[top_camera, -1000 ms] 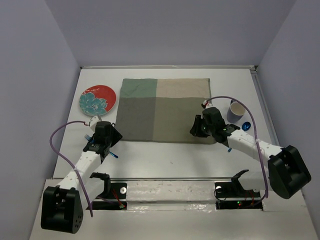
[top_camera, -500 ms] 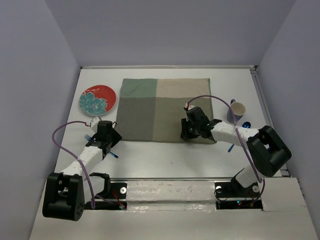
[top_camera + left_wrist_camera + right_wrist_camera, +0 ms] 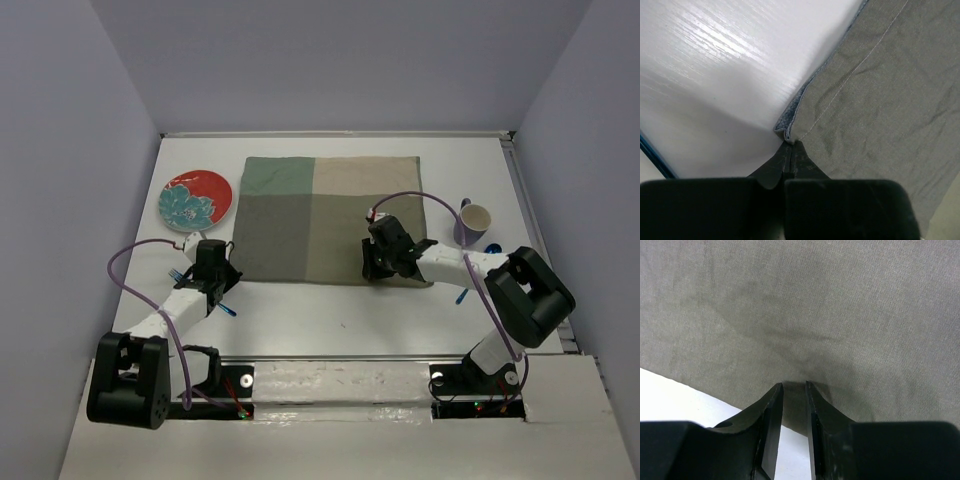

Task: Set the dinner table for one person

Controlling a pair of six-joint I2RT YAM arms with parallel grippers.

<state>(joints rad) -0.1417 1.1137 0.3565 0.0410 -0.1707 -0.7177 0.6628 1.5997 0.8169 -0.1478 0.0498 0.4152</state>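
Note:
The green-and-beige patchwork mat (image 3: 325,215) lies flat in the middle of the white dinner table (image 3: 330,310). My left gripper (image 3: 222,268) is shut on the mat's near-left corner. In the left wrist view the jaws (image 3: 790,145) meet on the folded hem of the mat (image 3: 880,90). My right gripper (image 3: 372,268) is over the mat's near edge, right of centre. Seen from the right wrist, its jaws (image 3: 794,385) stand a narrow gap apart with their tips on the mat (image 3: 815,305). No cloth is caught between them.
A red plate with a teal flower (image 3: 197,199) sits left of the mat. A purple cup (image 3: 473,222) and a small blue object (image 3: 492,250) stand to the mat's right. A blue utensil (image 3: 228,308) lies under the left arm. Walls close in on three sides.
My left gripper has closed onto the mat's near-left corner. The right arm has moved slightly left and down at the mat's near edge.

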